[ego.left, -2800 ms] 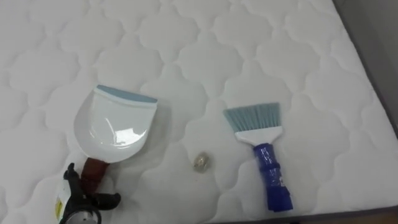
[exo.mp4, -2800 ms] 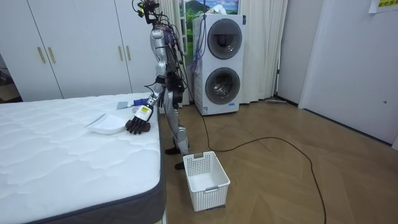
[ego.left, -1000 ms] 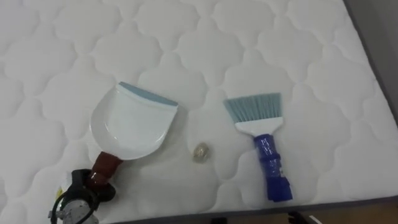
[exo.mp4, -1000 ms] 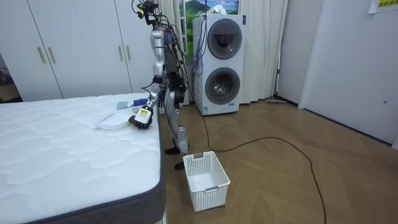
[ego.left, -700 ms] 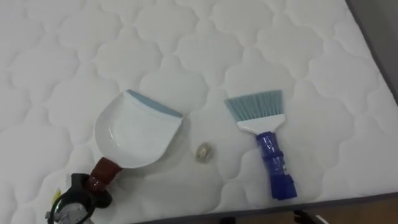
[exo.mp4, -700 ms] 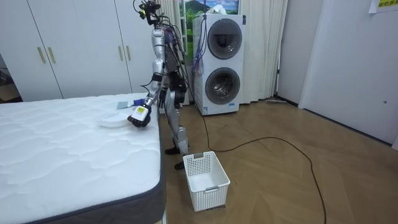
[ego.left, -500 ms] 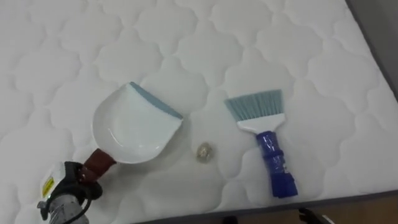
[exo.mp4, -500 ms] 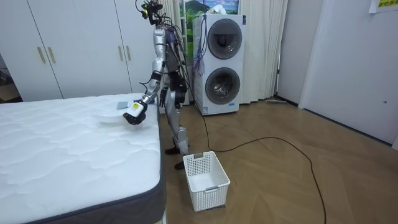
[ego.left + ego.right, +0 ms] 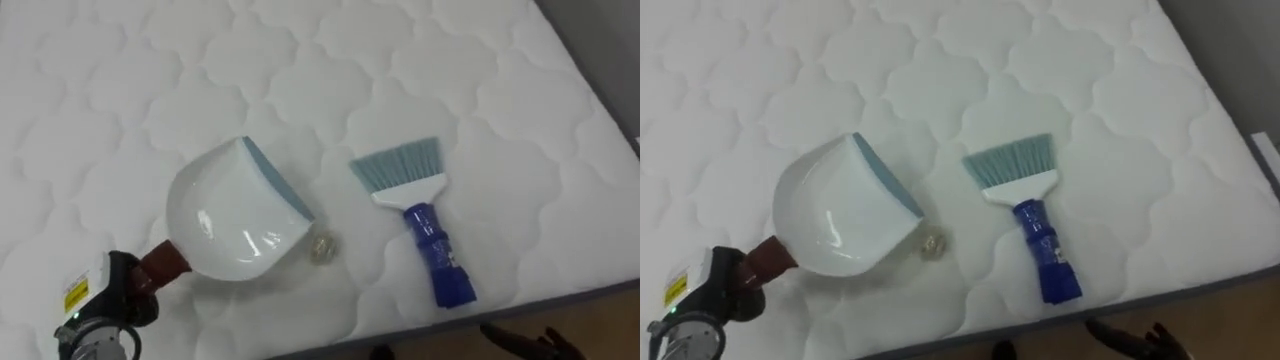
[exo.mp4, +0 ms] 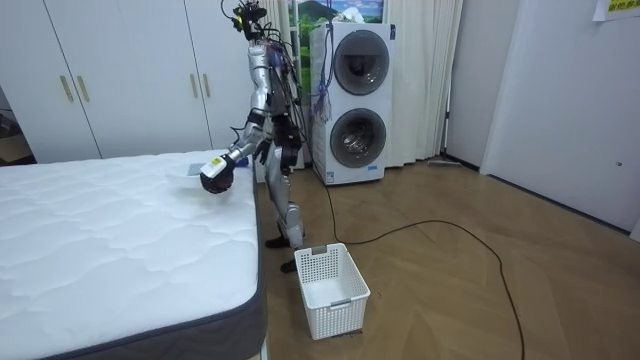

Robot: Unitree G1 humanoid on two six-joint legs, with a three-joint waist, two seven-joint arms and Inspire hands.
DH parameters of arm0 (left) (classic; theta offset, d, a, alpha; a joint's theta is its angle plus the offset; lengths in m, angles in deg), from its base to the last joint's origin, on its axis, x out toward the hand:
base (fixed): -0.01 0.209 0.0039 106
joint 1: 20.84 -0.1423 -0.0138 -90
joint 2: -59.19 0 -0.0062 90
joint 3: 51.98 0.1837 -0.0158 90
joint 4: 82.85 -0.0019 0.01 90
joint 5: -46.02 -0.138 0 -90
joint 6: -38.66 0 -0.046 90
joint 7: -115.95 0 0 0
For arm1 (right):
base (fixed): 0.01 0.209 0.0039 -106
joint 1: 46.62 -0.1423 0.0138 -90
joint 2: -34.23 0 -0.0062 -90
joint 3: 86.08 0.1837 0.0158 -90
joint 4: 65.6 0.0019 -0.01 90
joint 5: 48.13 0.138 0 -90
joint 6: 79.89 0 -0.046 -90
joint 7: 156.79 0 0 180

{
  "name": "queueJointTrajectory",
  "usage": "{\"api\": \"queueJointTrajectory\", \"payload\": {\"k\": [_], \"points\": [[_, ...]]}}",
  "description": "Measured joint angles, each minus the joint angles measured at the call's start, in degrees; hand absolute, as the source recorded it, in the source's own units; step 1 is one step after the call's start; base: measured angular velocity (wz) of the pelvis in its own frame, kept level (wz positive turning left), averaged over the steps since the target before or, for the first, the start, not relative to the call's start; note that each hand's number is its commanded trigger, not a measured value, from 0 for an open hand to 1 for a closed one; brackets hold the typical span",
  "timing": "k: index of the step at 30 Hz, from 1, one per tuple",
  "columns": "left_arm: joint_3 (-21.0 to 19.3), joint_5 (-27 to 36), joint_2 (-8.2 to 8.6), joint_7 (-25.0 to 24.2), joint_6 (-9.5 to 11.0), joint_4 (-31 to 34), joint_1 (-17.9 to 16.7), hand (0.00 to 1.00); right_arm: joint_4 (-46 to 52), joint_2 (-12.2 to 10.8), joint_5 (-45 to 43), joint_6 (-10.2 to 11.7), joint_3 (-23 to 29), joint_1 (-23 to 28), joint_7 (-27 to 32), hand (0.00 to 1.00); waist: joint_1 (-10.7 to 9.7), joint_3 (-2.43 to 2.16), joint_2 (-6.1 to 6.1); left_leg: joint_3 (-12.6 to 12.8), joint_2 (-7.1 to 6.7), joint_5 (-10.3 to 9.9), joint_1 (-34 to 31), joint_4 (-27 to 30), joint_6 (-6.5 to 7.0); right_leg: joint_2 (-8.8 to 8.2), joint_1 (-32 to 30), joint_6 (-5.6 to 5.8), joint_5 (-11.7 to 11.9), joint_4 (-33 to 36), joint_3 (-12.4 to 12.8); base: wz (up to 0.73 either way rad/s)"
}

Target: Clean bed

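Your left hand [image 9: 118, 295] is curled round the handle of the dustpan [image 9: 235, 220], which sits tilted on the mattress [image 9: 480, 90]. The crumpled scrap [image 9: 321, 248] lies just beside the dustpan's lip, with the brush [image 9: 415, 215] beyond it, untouched. Press the lip flat, facing the scrap. The right hand [image 9: 1130, 338] is spread open.

Left hand [image 9: 113, 296] hides the dustpan [image 9: 235, 215] handle's end — bottom edge cuts the right hand [image 9: 530, 340].
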Motion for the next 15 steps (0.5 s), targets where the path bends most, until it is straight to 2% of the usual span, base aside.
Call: {"api": "queueJointTrajectory", "payload": {"k": [6,10,13,15], "points": [[0.8,-0.1,-0.47,0.0,0.8,0.2,-2.7,1.00,1.5,0.3,0.5,2.4,4.1,-3.7,5.1,0.00,-0.7,-0.07,0.14,0.5,-0.30,0.1,-1.0,0.0,0.25,-0.78,-1.4,0.14,0.0,0.7,-0.2,-0.01],[1.0,-0.1,-0.56,0.0,0.8,0.2,-3.9,1.00,4.8,1.0,-0.3,3.3,5.7,-4.0,9.2,0.00,-1.1,-0.06,0.08,0.7,-0.44,0.2,-1.2,-0.2,0.35,-0.87,-1.7,0.30,-0.1,0.8,-0.1,0.00],[1.4,-0.1,-0.74,0.6,0.8,0.1,-3.7,1.00,8.2,1.8,-0.8,4.0,6.1,-4.2,13.5,0.00,-1.0,-0.04,-0.40,1.0,-0.75,0.3,-2.1,0.0,0.57,-1.06,-3.3,0.35,-0.2,1.8,0.6,-0.05],[1.4,-0.1,-0.81,1.3,0.9,0.1,-3.8,1.00,12.1,1.8,-1.3,4.8,5.9,-4.0,17.5,0.00,-0.5,-0.19,-0.94,1.9,-0.81,0.3,-2.7,0.7,0.60,-1.08,-4.2,0.45,-0.3,2.3,1.5,-0.20]]}}
